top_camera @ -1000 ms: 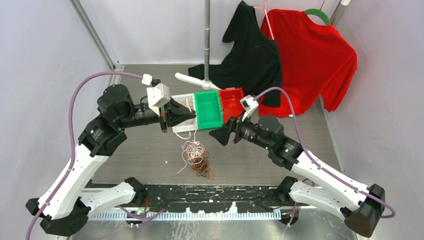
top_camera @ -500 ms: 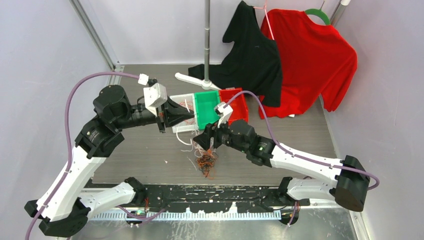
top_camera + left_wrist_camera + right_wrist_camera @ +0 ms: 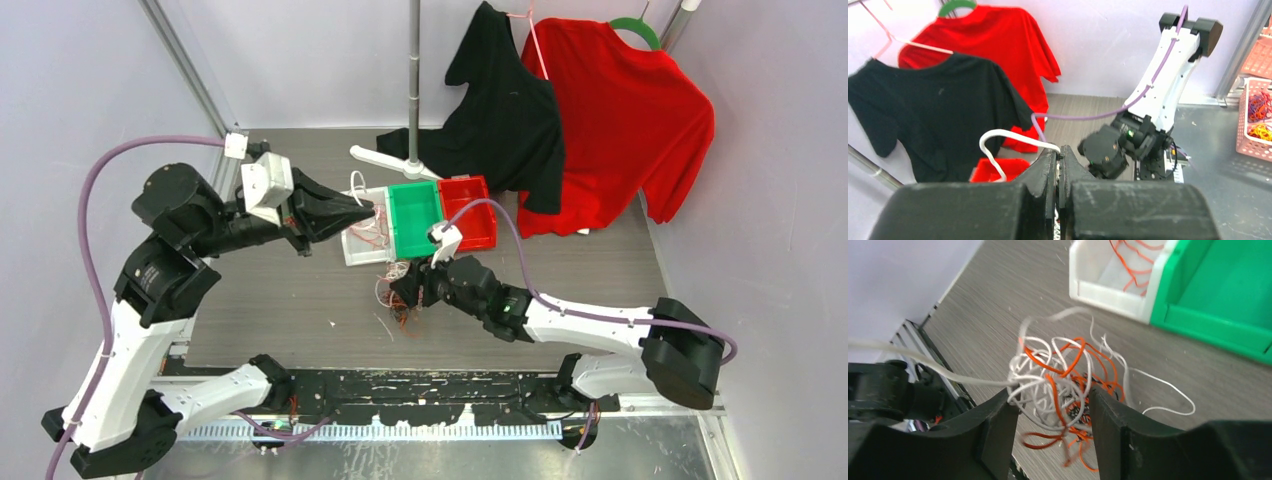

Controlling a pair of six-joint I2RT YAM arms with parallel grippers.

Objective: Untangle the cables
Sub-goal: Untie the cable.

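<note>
The cables (image 3: 398,297) form a tangle of thin white, orange-red and black wires on the table, in front of the bins. My right gripper (image 3: 408,288) is low over it. In the right wrist view the tangle (image 3: 1058,375) fills the gap of the right gripper (image 3: 1053,412); its fingers (image 3: 998,425) stand apart on either side, brushing the wires. One white cable (image 3: 923,365) runs taut off to the left. My left gripper (image 3: 372,210) is raised over the white bin, shut on a white cable (image 3: 998,137) that loops from its tips (image 3: 1060,150).
A white bin (image 3: 350,245) holding orange strands, a green bin (image 3: 417,218) and a red bin (image 3: 470,212) stand in a row behind the tangle. A pole stand (image 3: 413,90), a black shirt (image 3: 505,110) and a red shirt (image 3: 620,120) hang at the back.
My right arm swung left and down onto the tangle while its jaws narrowed. My left arm pulled back and up to the left with the white cable, and the tangle shifted.
</note>
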